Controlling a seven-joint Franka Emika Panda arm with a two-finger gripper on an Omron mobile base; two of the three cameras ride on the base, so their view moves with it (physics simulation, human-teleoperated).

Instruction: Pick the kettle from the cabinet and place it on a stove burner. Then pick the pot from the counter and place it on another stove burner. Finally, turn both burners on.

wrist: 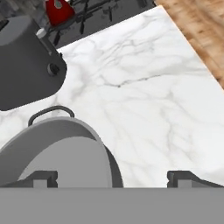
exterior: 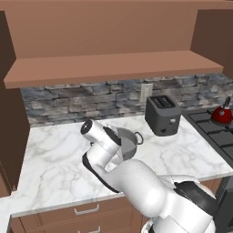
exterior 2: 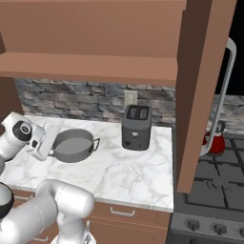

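The gripper [wrist: 112,177] has its jaws spread wide apart and nothing between them; in the hand view one fingertip [wrist: 41,177] stands over the inside of the pot [wrist: 57,153] and the other over bare marble beside it. From the base cameras the hand sits at the pot's [exterior: 129,143] left side, though whether a finger touches the rim is hard to tell, since the wrist hides that edge. The pot [exterior 2: 74,145] rests upright on the counter [exterior 2: 133,171], a loop handle turned toward the toaster [exterior 2: 137,127]. The dark grey toaster [exterior: 163,114] stands near the pot, further back toward the stone backsplash [exterior: 77,101], between the pot and the stove burners [exterior: 214,129]. The red kettle [exterior: 222,113] sits on a rear burner, well apart from the pot and beyond the toaster. The brown wall cabinet [exterior: 109,66] runs its shelf board above the pot and toaster. Drawers [exterior: 86,214] with silver handles lie under the counter edge in front of the pot.
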